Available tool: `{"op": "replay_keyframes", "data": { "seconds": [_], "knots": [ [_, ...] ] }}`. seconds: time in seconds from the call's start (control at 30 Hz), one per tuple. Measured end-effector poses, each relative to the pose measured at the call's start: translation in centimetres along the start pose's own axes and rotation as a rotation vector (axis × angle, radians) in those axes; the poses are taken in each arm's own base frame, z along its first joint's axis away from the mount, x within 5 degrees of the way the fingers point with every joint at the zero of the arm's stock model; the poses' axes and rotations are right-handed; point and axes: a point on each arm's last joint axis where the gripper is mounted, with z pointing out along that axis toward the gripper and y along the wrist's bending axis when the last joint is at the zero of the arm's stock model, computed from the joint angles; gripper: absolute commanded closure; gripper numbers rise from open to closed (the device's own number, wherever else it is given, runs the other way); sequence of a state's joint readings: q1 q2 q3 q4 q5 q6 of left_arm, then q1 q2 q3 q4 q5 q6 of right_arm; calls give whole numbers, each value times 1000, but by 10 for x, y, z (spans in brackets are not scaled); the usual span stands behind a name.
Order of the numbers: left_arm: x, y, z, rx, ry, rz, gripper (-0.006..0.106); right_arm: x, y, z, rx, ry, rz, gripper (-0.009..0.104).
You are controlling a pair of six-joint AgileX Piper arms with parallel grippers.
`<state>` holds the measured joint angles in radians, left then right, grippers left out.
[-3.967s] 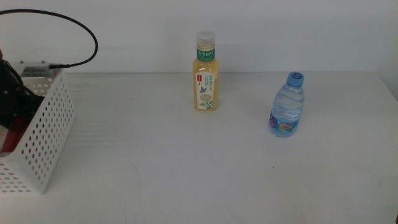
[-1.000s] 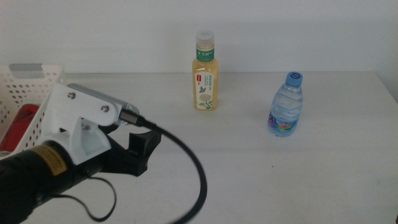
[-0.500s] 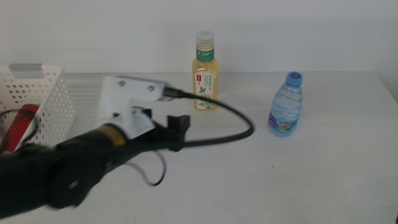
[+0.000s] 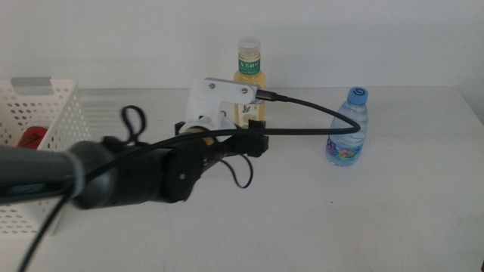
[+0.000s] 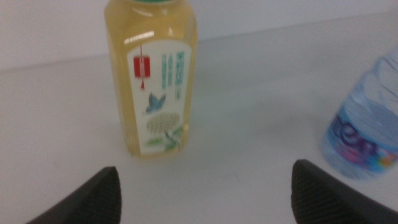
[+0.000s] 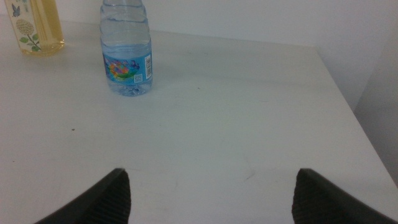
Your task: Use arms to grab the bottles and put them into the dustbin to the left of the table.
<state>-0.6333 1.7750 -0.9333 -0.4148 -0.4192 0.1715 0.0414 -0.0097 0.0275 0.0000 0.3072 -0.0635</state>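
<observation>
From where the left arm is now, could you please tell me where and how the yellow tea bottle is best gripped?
Probably around the labelled body of the yellow tea bottle, approached head-on and level from the front. It stands upright on the table, its sides are straight, and the left gripper already faces it with open fingers, the water bottle well aside.

- The middle view looks forward and down over the white table (image 4: 363, 219) from high at its near side, taking in the basket (image 4: 45, 113) at the frame's left edge
- The left wrist view sits low and very close, facing the yellow tea bottle (image 5: 152, 74), which fills the upper left of the frame
- The right wrist view looks from farther back across the tabletop, with the water bottle (image 6: 126, 53) at upper left
- All three views show both bottles
</observation>
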Motion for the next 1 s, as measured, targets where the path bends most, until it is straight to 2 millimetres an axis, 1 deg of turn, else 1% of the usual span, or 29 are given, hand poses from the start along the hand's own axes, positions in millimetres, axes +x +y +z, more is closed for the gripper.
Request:
{"op": "replay_keyframes", "data": {
  "seconds": [0.23,0.4,0.53,0.8,1.0],
  "knots": [
    [5,-1,35,-32,-78,58,10,0,0,0,0,0,0,27],
    [8,-2,54,-45,-105,99,10,0,0,0,0,0,0,27],
    [6,3,68,-62,-125,98,10,0,0,0,0,0,0,27],
    [-3,11,87,-84,-162,86,10,0,0,0,0,0,0,27],
    [0,19,98,-100,-160,80,10,0,0,0,0,0,0,27]
  ]
}}
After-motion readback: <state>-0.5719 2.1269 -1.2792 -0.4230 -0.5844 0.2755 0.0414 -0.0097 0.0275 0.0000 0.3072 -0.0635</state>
